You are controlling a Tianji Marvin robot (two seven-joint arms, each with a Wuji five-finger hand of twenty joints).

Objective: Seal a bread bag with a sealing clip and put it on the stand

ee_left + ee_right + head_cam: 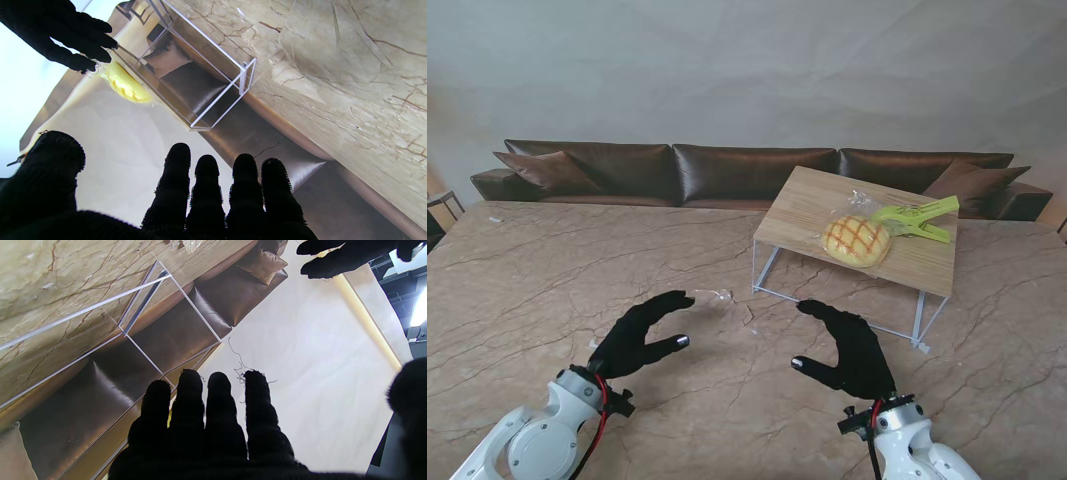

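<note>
Soft, even daylight fills the stand's view; the marble worktop point(547, 270) is sharp, with only faint shadows beneath the stand point(857, 235). Both wrist views are backlit: the wall blows out to white, a lamp point(418, 306) glares, and the black fingers point(206, 193) lose detail.

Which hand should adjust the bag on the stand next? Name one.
Right. The right hand is open and nearer the stand, where the bag lies with the clip on it. The left hand hangs farther off.
</note>
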